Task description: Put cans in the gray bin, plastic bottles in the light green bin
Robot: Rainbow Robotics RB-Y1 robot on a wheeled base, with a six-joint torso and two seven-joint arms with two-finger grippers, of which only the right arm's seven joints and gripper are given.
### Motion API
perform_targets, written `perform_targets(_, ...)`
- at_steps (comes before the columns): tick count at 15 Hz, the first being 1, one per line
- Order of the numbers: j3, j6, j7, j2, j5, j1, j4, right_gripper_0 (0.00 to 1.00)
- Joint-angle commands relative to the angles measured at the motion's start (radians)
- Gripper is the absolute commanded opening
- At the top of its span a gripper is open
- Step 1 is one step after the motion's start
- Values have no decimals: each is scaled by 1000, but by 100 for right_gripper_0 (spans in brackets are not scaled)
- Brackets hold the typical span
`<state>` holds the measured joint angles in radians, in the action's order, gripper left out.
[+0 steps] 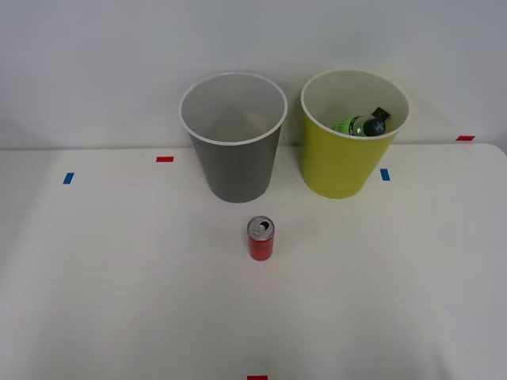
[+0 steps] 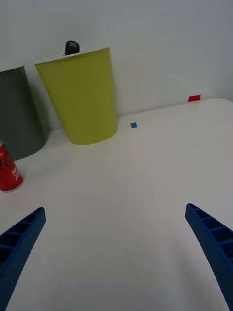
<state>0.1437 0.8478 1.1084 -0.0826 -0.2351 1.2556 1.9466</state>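
A small red can [image 1: 261, 238] with a silver top stands upright on the white table, in front of the gray bin [image 1: 234, 150]. The light green bin [image 1: 342, 162] stands to the right of the gray one, and a green plastic bottle [image 1: 360, 124] with a black cap lies inside it. In the right wrist view my right gripper [image 2: 116, 257] is open above bare table, with nothing between its blue fingers [image 2: 211, 243]. There the can [image 2: 8, 170] stands off to one side, nearer than the gray bin [image 2: 19, 116] and the light green bin [image 2: 82, 95], whose rim a black cap [image 2: 72, 47] overtops.
Small red and blue tape marks [image 1: 165, 159] dot the white table [image 1: 119, 301], among them a blue one [image 1: 385, 174] beside the light green bin. A pale wall rises directly behind the bins. Wide bare table lies in front of and around the can.
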Motion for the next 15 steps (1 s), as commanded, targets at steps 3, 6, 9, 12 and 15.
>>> perform_targets(3, -26, 70, -39, -20, -33, -4, -44, 100)
perform_targets(6, -55, 136, -185, -20, -118, -1, -44, 100)
perform_targets(9, -72, 137, -183, -25, -139, -7, -44, 100)
perform_targets(12, -82, 137, -196, -37, -161, -19, -44, 100)
perform_targets(15, -88, 137, -217, -43, -173, -22, -44, 100)
